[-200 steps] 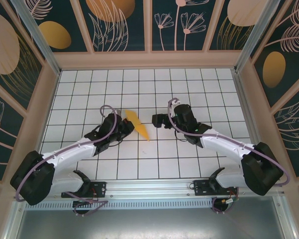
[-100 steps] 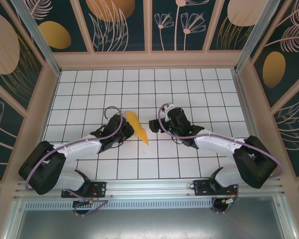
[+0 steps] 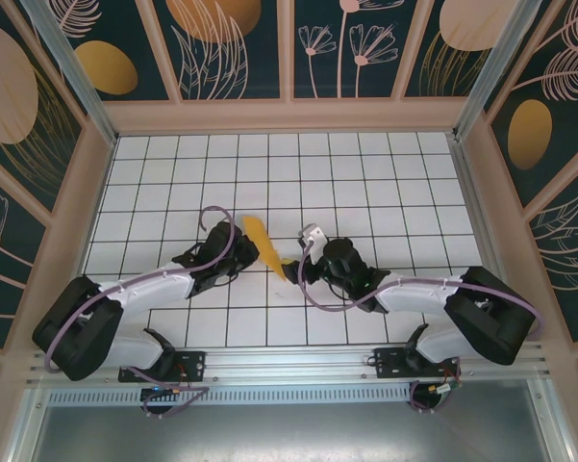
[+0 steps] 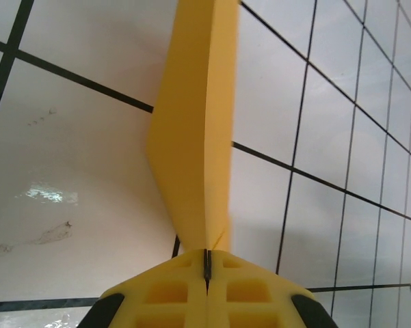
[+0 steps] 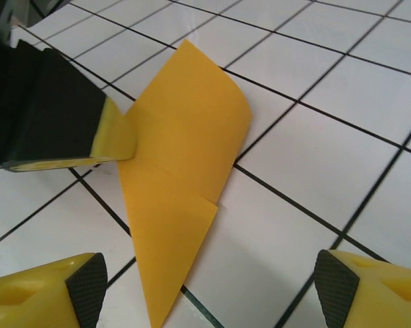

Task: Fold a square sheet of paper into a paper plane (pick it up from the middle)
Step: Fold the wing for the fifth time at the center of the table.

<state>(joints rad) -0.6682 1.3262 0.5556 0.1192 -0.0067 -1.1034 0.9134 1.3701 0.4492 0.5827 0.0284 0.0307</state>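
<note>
- Near the middle of the counter (image 3: pixel 365 173), a shade toward 9 o'clock: paper plane (image 3: pixel 260 236), nose pointing to 5 o'clock. Can't tell if the nose touches the surface.
- Left gripper (image 4: pixel 206 263) is clamped shut on the plane's folded edge, from the 8 o'clock side.
- Right gripper (image 5: pixel 212 280) sits at the nose, 4 o'clock side, jaws wide apart, nothing in them.
- Risk: an off-centre close on the nose catches one layer only, so the flap peels open and the crease skews.
- Risk: the paper is thin, so a pad nudging the tip before closing would curl or crumple it.
- Risk: any pull while the left clamp holds could tear the paper at the pinch or drag it out.
- Risk: the grippers are near each other, so a long reach could knock fingers together.
</note>
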